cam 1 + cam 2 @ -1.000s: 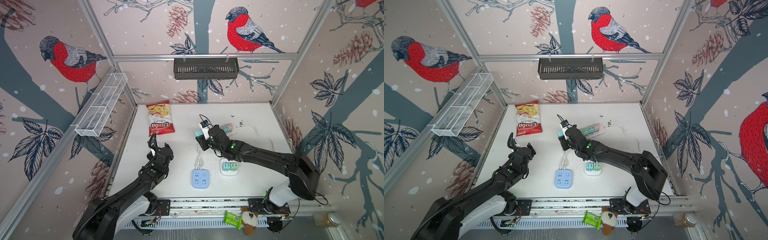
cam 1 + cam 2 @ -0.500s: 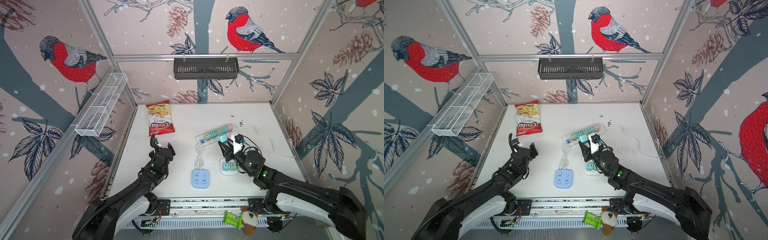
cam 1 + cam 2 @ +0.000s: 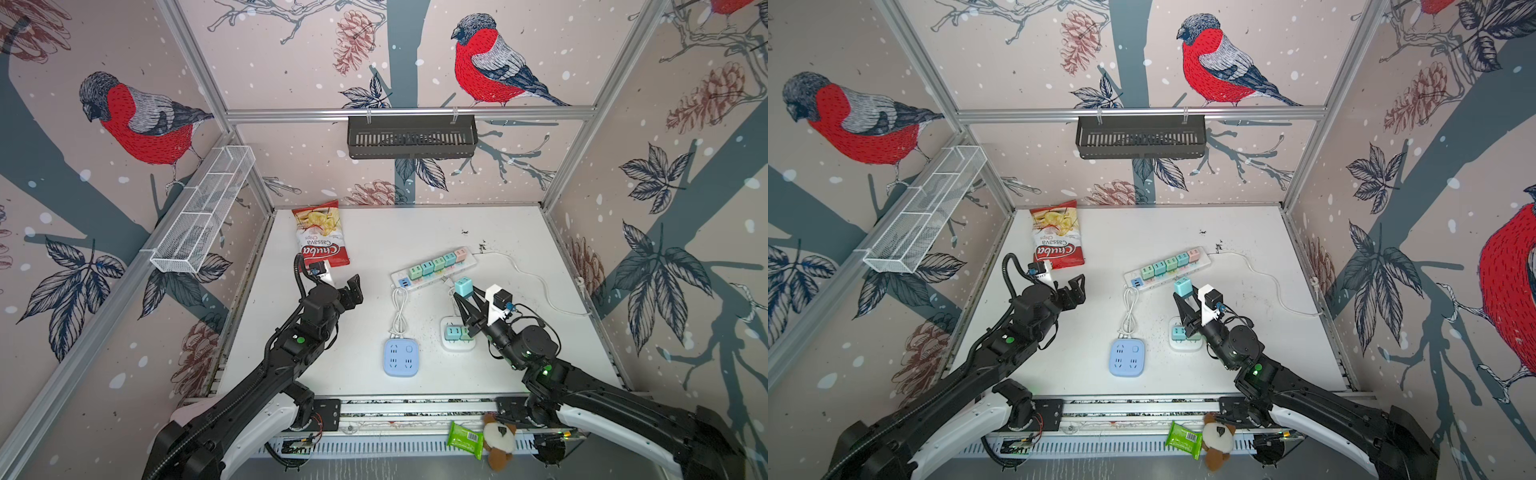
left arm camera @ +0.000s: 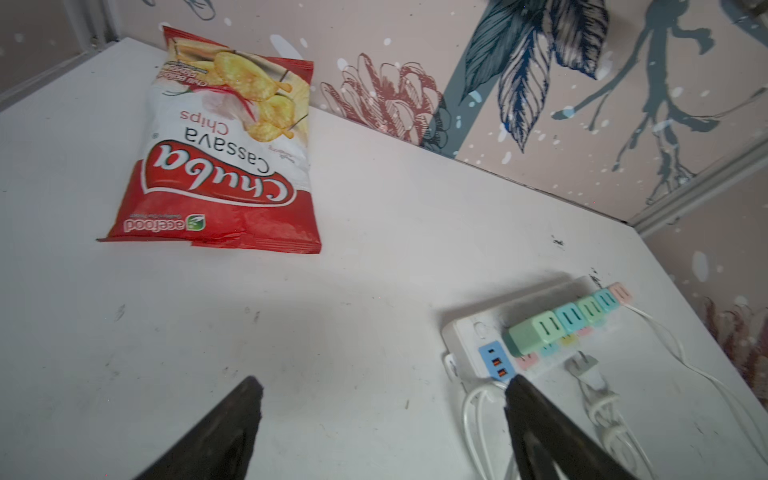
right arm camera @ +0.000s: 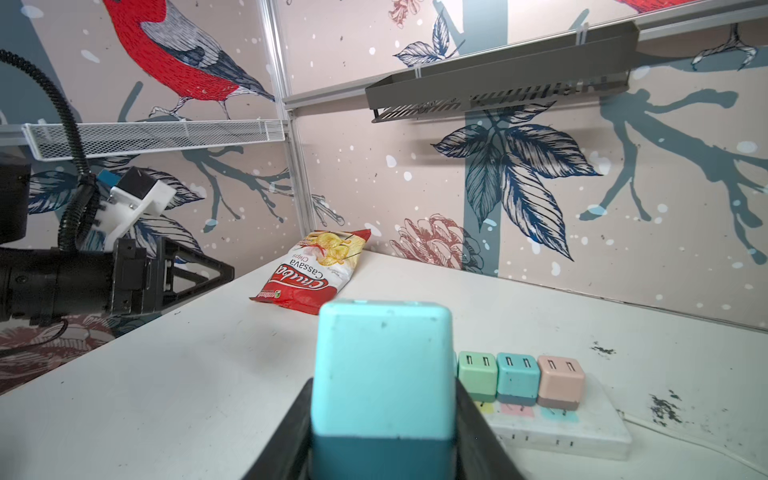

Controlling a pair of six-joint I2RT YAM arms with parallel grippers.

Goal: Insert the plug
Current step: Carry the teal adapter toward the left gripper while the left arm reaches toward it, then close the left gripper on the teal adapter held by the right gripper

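Right tool tight around 1 teal plug, left tool wide — 5 plugs along 1 strip

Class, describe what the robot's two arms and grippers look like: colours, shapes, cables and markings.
The left arm and right arm: black links, white shells near the base, a green light on each. The left gripper and right gripper: black triangular open-frame fingers. White wrist brackets carry black cameras; a ribbed black hose loops at the left wrist.
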